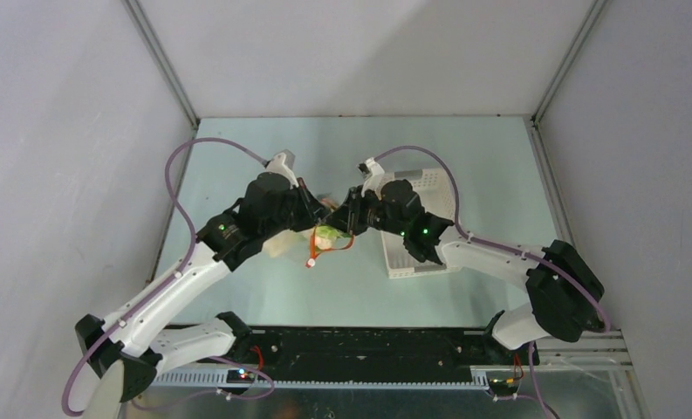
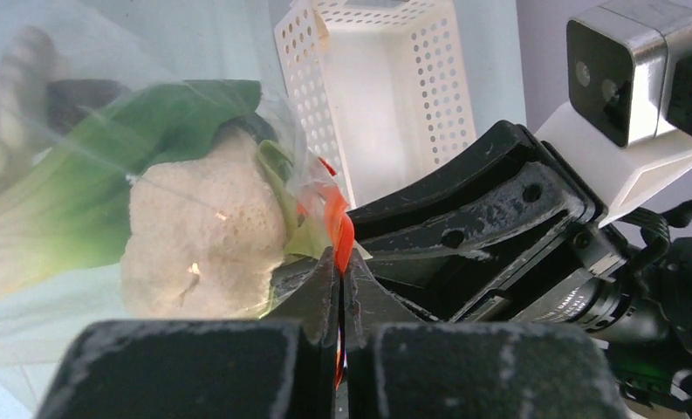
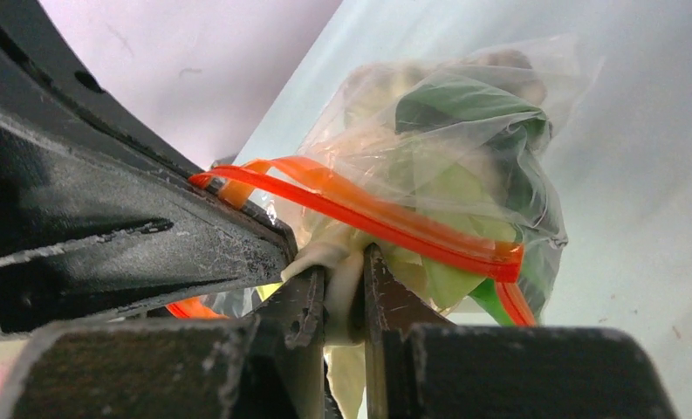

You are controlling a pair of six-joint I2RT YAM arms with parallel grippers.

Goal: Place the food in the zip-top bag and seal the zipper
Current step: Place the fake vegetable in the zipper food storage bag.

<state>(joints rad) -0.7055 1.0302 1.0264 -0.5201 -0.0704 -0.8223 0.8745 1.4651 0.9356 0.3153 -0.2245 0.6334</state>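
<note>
Already the food [image 2: 202, 236] is inside the bag [image 3: 499, 96]. Left gripper [image 2: 342, 275] pinches the zipper [image 3: 386, 218], right gripper [image 3: 346, 279] pinches a pale stalk at the bag's mouth [image 3: 325, 255]; closing is left.

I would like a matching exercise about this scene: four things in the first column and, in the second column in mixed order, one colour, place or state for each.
Column A
1. zipper
2. white basket
3. bok choy
4. left tool

Column B
a. green, inside the zip-top bag
b. shut on the orange strip
c. perforated with many holes, outside the bag
d. red-orange, running along the bag's mouth

Right pairs: 1-d, 2-c, 3-a, 4-b.
</note>
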